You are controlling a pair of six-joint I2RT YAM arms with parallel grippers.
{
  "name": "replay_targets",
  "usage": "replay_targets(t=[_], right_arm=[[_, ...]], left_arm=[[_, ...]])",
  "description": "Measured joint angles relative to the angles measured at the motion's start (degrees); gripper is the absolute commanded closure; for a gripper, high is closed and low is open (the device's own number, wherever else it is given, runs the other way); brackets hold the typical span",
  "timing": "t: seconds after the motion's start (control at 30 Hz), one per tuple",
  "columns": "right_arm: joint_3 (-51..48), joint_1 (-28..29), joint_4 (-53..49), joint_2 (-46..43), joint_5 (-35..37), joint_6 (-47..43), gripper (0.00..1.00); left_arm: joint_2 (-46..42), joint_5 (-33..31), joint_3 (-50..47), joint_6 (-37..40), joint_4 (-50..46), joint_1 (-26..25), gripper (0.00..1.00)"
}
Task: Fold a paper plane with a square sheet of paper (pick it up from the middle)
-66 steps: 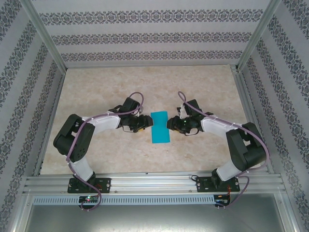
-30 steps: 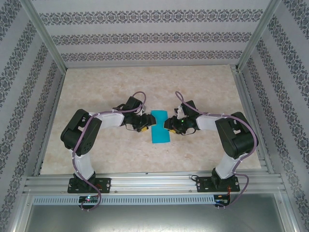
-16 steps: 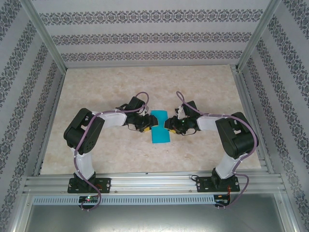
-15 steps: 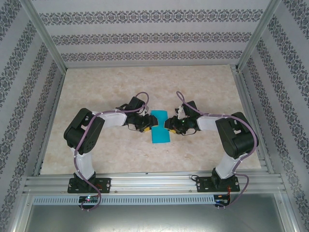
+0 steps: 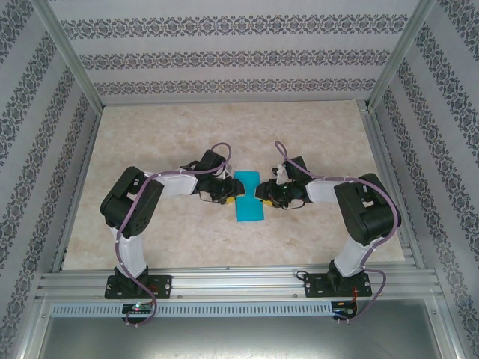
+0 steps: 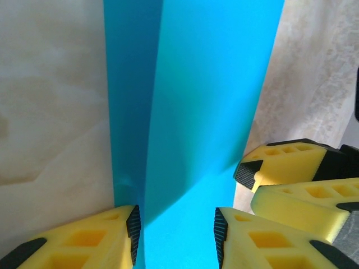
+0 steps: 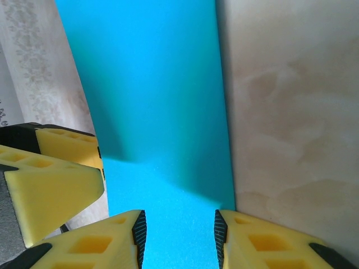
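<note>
Paper (image 5: 248, 197): folded into a narrow rectangle, laid at the middle of the table (image 5: 150, 134), flanked by both grippers.
Left gripper (image 6: 176, 230): jaws held apart, set astride the left edge.
Right gripper (image 7: 178, 230): jaws held apart, set astride the right edge.

no text, label or number is legible
</note>
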Motion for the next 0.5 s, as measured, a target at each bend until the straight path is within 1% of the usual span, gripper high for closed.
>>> replay_targets(t=[0.23, 0.33, 0.37, 0.5], right_arm=[[-0.3, -0.3, 0.9, 0.1, -0.7, 0.4, 0.60], [-0.7, -0.6, 1.5, 0.1, -1.2, 0.9, 0.59], [-0.8, -0.6, 1.8, 0.1, -1.4, 1.2, 0.59], [-1.4, -0.8, 3.3, 0.0, -1.9, 2.1, 0.58]], left_arm=[[0.0, 0.5, 0.0, -1.1, 1.6, 0.0, 0.58], [0.0, 0.9, 0.0, -1.8, 3.2, 0.0, 0.61], [0.0, 1.0, 0.0, -2.3, 3.7, 0.0, 0.62], [0.4, 1.7, 0.0, -3.5, 6.0, 0.0, 0.74]])
